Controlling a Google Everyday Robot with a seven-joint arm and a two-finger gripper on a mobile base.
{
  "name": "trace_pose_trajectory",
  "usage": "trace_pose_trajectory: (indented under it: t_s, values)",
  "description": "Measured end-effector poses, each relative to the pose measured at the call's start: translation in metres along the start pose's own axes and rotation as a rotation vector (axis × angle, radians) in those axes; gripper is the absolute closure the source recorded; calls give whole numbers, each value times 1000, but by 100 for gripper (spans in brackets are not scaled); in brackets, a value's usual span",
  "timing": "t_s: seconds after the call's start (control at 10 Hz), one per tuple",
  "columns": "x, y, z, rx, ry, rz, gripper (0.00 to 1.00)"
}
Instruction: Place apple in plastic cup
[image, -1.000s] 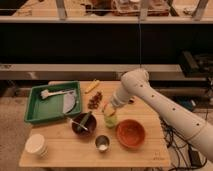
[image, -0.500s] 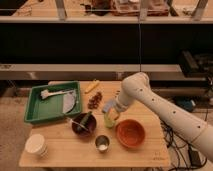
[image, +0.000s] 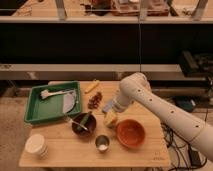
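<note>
The small yellow-green plastic cup stands on the wooden table between the dark bowl and the orange bowl. My gripper hangs right above the cup, at its rim, on the white arm that reaches in from the right. The apple does not show; the gripper covers the cup's mouth, so I cannot tell whether the apple is in the gripper or in the cup.
A green tray with a utensil sits at the left. A metal cup stands near the front, a white cup at the front left. A reddish cluster and a yellow item lie behind the cup.
The gripper stayed over the plastic cup. The arm's elbow shifted a little to the right. The cup has not moved.
</note>
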Motion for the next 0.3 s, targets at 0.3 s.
trace_pose_trajectory:
  t_s: [0.3]
  values:
    - [3, 7, -9, -25, 12, 6, 20]
